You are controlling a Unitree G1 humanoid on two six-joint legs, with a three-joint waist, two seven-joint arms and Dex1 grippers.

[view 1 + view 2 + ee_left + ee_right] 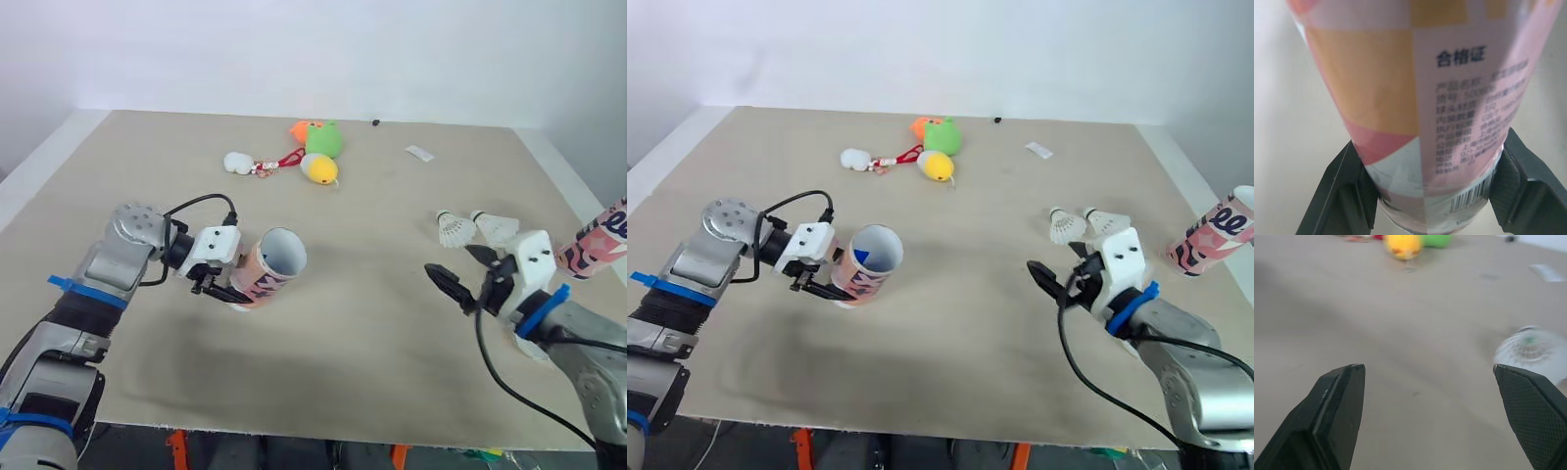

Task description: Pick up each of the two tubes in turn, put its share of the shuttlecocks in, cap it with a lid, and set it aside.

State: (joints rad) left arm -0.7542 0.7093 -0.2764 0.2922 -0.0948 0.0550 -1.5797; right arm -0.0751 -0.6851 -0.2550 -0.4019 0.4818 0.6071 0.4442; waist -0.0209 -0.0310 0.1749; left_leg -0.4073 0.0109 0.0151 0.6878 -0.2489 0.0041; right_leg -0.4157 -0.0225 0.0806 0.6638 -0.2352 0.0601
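Note:
My left gripper (220, 279) is shut on a pink and orange tube (269, 266), held tilted above the table with its open mouth (877, 252) turned up and to the right. In the left wrist view the black fingers (1347, 191) clamp the tube's (1415, 98) lower end. My right gripper (462, 272) hovers open and empty over the right of the table. Two white shuttlecocks (456, 228) (497, 226) lie just beyond it, and one of these shuttlecocks (1530, 345) is off to one side in the right wrist view. A second pink tube (598, 243) stands at the far right edge.
At the back middle lie a green and orange plush toy (318, 137), a yellow one (320, 168) and a small white one (238, 163) on a red cord. A small white slip (419, 152) and a tiny black object (375, 122) sit near the far edge.

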